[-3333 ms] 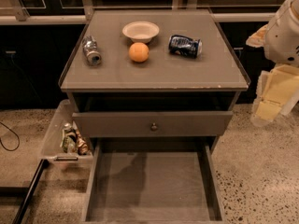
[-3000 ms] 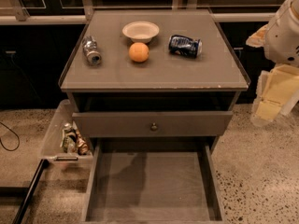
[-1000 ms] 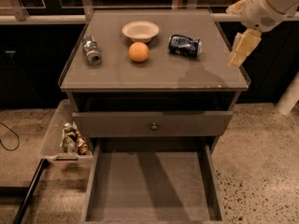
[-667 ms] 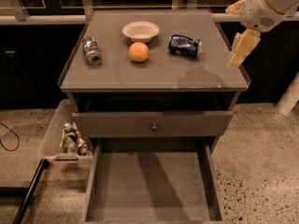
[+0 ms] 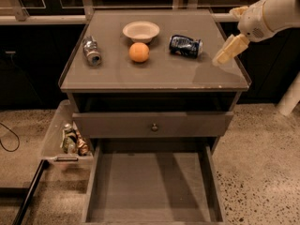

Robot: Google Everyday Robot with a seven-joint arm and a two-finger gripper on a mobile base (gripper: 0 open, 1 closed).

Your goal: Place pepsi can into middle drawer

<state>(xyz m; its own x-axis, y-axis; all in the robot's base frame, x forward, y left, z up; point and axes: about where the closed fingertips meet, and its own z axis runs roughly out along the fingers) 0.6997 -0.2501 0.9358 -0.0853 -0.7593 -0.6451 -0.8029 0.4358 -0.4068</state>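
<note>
the pepsi can lies on its side on the cabinet's top surface, toward the right rear, its long axis running roughly left to right. its body is dark blue with white-silver markings, and 1 silver end faces right, toward the pincer. the pincer hangs over the right edge of the surface, right of the pepsi can and apart from it; whether it is apart or together cannot be told. 3 other items share the surface: an orange left of the pepsi can, a pale bowl behind the orange, and a silver-grey can lying near the left edge. below the surface, a grey drawer front carries 1 small round knob. the middle drawer beneath it is pulled out, its flat grey floor in view.
</note>
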